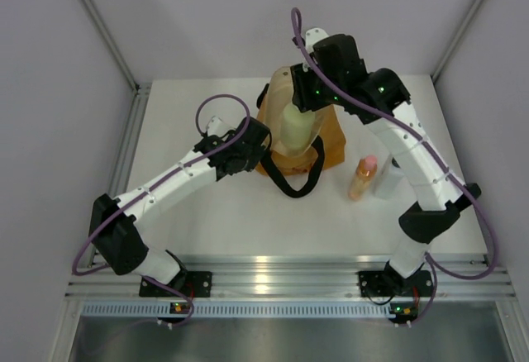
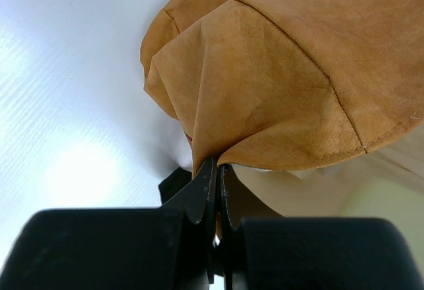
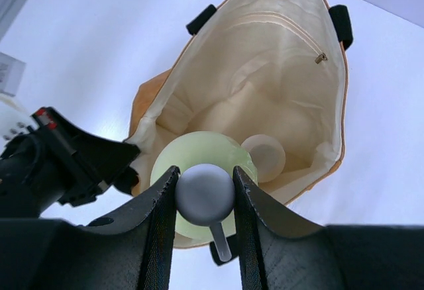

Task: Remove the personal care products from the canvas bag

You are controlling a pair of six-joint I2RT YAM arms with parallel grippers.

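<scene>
Bag [image 1: 326,143] sits mid-table [image 1: 240,213], mouth open upward, cream lining showing. One black handle [image 1: 296,183] flops out over the near side of the bag.

Left gripper [image 2: 216,169]: at the bag's left near edge, fingers clenched on a fold of the orange fabric. The cloth is pinched between the two black pads with no gap visible.

Right gripper [image 3: 205,174]: directly above the bag mouth, pointing at a slant. Its fingers grasp the pump bottle [image 1: 295,124] by the grey-white top, one finger on each side and both touching it. The bottle is upright, its pale-green body below the fingers, in the near part of the bag opening. Cannot tell if its base has cleared the rim.

Jar [image 3: 266,157]: cream, round top, inside the bag, just beside the pump bottle, resting against the lining near the bag's bottom.

Orange bottle [image 1: 362,178]: pink cap, out of the bag, on the table to the right of the bag, near but not touching it.

White bottle [image 1: 385,182]: just right of the orange bottle, further from the bag, and mostly hidden under the right arm [image 1: 417,151]. Its cap is not visible.
</scene>
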